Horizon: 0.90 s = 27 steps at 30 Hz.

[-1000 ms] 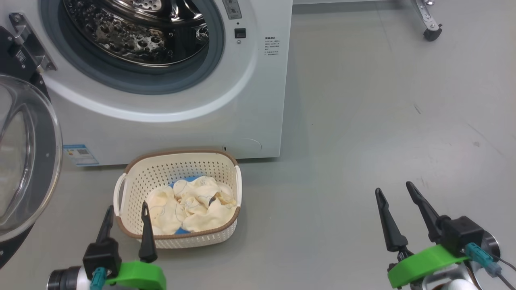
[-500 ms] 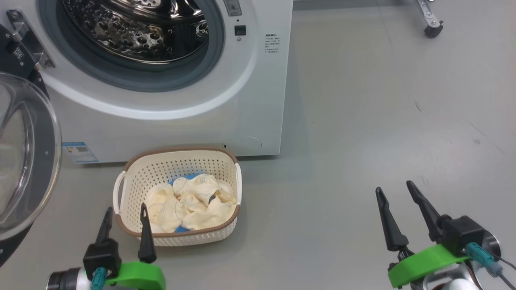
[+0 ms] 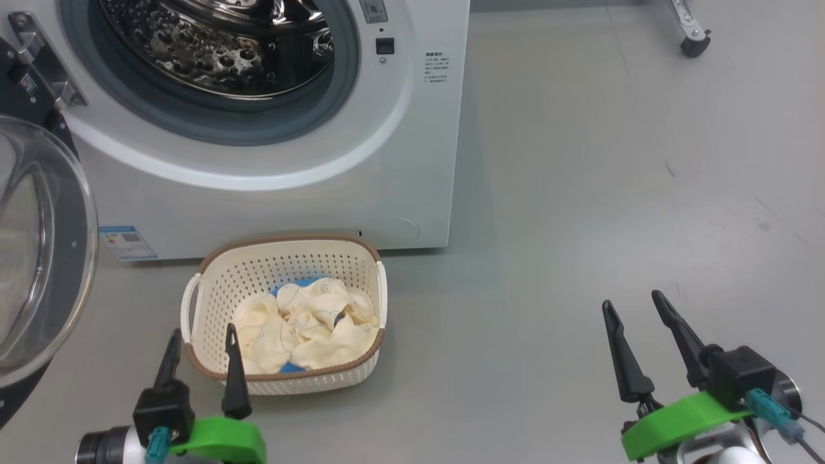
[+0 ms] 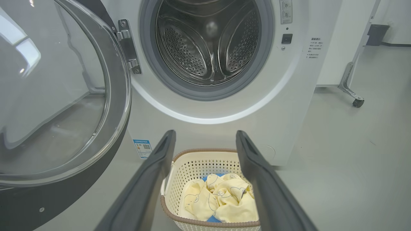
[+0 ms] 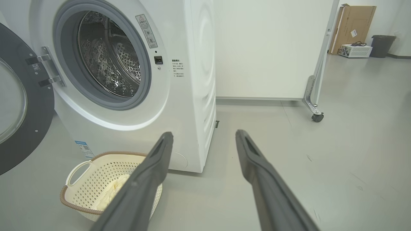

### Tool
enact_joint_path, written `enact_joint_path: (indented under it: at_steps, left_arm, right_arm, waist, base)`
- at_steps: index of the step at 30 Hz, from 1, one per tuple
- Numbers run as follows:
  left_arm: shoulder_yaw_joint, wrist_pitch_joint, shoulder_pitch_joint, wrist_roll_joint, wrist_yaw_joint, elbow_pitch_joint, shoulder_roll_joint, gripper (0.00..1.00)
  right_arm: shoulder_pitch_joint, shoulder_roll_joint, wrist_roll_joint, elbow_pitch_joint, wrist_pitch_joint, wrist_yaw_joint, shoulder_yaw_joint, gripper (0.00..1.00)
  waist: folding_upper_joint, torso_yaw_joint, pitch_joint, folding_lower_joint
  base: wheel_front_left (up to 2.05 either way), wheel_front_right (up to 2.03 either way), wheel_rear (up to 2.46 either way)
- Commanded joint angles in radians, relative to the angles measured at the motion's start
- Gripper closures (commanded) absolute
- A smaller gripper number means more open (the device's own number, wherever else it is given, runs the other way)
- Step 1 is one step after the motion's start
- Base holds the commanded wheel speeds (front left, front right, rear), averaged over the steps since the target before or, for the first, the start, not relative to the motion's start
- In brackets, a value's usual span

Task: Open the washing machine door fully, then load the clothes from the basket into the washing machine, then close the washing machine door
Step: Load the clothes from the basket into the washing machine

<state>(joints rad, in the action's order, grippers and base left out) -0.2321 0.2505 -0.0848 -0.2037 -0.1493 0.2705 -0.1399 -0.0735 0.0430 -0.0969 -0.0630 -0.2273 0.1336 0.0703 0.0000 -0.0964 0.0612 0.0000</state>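
Dark-fingered left claw (image 3: 203, 330): held low, fingers spread wide, nothing gripped; tips at the near left rim of the basket (image 3: 283, 240), contact uncertain from the head view. Right claw (image 3: 631, 299): equally wide, nothing gripped, well off to the right above grey floor (image 3: 580, 193). Clothes (image 3: 303, 328): heaped in the basket, just ahead of the left claw. Washing machine (image 3: 258, 206): directly beyond the basket, drum (image 3: 219, 45) exposed. Washing machine door (image 3: 38, 258): swung open, left of the left claw. Open floor runs ahead of the right claw to a caster (image 3: 695, 45).
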Motion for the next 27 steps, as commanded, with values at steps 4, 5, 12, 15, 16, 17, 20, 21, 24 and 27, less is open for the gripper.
enact_joint_path:
  at_steps: [4, 5, 12, 15, 16, 17, 20, 21, 24, 27]
  left_arm:
    - [0.032, 0.01, -0.049, -0.003, -0.001, -0.039, -0.02, 0.0]
    - [0.031, 0.011, -0.049, -0.003, 0.0, -0.04, -0.02, 0.0]
    - [0.022, 0.011, -0.057, -0.002, 0.003, -0.042, -0.024, 0.0]
    - [0.019, 0.011, -0.058, -0.002, 0.002, -0.039, -0.025, 0.0]
    - [0.018, 0.011, -0.058, -0.003, 0.002, -0.038, -0.025, 0.0]
    - [0.018, 0.011, -0.058, -0.004, 0.001, -0.038, -0.025, 0.0]
    - [0.016, 0.011, -0.059, -0.005, 0.0, -0.036, -0.025, 0.0]
    - [0.014, 0.011, -0.058, -0.006, -0.002, -0.036, -0.025, 0.0]
    - [0.013, 0.011, -0.057, -0.007, -0.004, -0.036, -0.026, 0.0]
    - [0.012, 0.011, -0.057, -0.012, -0.006, -0.036, -0.025, 0.0]
  right_arm:
    - [0.044, 0.007, -0.007, 0.028, -0.007, -0.003, 0.017, 0.0]
    - [0.046, 0.007, -0.007, 0.028, -0.007, -0.003, 0.016, 0.0]
    - [0.054, 0.007, -0.007, 0.025, -0.009, -0.003, 0.015, 0.0]
    - [0.055, 0.007, -0.007, 0.023, -0.01, -0.003, 0.014, 0.0]
    - [0.055, 0.007, -0.007, 0.022, -0.01, -0.003, 0.014, 0.0]
    - [0.056, 0.007, -0.006, 0.022, -0.01, -0.003, 0.013, 0.0]
    - [0.058, 0.007, -0.006, 0.02, -0.011, -0.003, 0.012, 0.0]
    - [0.058, 0.007, -0.006, 0.019, -0.012, -0.003, 0.011, 0.0]
    - [0.058, 0.007, -0.006, 0.018, -0.013, -0.003, 0.012, 0.0]
    - [0.058, 0.007, -0.005, 0.018, -0.013, -0.003, 0.011, 0.0]
  waist:
    - [0.0, -0.001, 0.003, 0.0]
    - [0.0, -0.001, 0.005, 0.0]
    - [0.0, 0.001, 0.014, 0.0]
    - [0.0, 0.002, 0.014, 0.0]
    - [0.0, 0.002, 0.014, 0.0]
    - [0.0, 0.002, 0.014, 0.0]
    - [0.0, 0.003, 0.012, 0.0]
    - [0.0, 0.003, 0.011, 0.0]
    - [0.0, 0.004, 0.009, 0.0]
    - [0.0, 0.005, 0.009, 0.0]
  base:
    - [1.51, -1.51, 0.0]
    - [1.85, -1.85, 0.0]
    - [1.91, -1.9, 0.0]
    - [1.3, -1.3, 0.0]
    - [1.03, -1.03, 0.0]
    - [0.9, -0.9, 0.0]
    - [0.58, -0.58, 0.0]
    - [0.21, -0.21, 0.0]
    - [0.03, -0.03, 0.0]
    - [0.0, 0.0, 0.0]
